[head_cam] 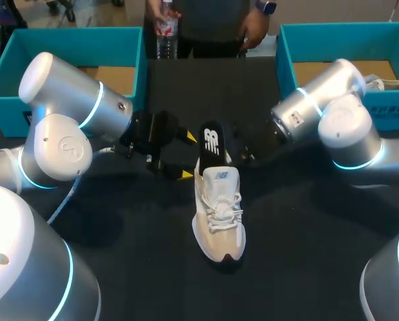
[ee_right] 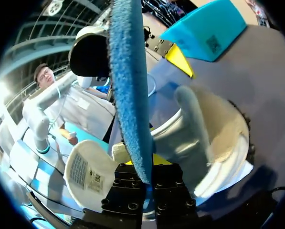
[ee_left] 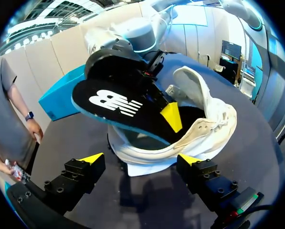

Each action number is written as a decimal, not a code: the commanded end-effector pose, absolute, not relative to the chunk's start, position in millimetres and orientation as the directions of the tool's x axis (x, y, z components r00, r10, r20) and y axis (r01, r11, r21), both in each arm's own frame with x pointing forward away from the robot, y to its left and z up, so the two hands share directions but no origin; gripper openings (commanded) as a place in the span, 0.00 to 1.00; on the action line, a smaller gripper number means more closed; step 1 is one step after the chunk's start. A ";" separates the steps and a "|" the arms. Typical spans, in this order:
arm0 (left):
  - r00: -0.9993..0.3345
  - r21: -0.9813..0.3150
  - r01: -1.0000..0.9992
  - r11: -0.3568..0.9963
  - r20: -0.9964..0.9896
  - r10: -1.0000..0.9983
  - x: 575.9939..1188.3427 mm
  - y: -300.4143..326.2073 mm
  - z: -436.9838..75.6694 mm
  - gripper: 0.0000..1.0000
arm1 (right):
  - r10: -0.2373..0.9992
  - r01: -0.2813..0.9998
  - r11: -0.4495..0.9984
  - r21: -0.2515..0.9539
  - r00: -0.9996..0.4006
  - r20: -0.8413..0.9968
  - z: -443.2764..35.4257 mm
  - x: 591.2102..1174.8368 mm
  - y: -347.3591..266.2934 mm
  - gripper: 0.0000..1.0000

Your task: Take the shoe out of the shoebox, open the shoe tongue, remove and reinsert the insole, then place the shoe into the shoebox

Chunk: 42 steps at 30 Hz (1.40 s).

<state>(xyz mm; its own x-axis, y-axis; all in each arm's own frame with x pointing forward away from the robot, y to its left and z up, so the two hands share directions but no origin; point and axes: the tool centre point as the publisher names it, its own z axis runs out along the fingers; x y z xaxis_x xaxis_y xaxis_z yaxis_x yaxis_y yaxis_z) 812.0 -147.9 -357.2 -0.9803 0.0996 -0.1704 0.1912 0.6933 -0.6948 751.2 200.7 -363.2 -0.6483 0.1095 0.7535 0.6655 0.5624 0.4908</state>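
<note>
R gripper [ee_right: 144, 164] clamps insole [head_cam: 211, 142], half out of shoe [head_cam: 219, 214]. L gripper [head_cam: 186, 156] open near heel; should brace shoe, slide insole straight.

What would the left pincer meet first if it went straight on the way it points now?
Most likely the heel end of the white sneaker, right ahead of the open left pincer. The insole, held by the right pincer, sits higher, so probably clear.
</note>
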 end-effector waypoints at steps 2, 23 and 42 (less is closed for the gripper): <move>-0.980 -0.693 0.191 0.695 -0.171 0.100 812.1 -148.7 -357.6 1.00 | 0.130 0.665 0.561 0.493 -0.658 0.741 -360.6 747.4 201.4 0.05; -0.980 -0.693 0.191 0.695 -0.171 0.100 812.1 -148.7 -357.6 1.00 | 0.129 0.619 0.579 0.530 -0.712 0.690 -351.4 780.7 194.8 0.00; -0.980 -0.693 0.191 0.695 -0.171 0.100 812.1 -148.7 -357.6 1.00 | 0.168 0.665 0.598 0.448 -0.650 0.741 -353.8 747.4 194.6 0.16</move>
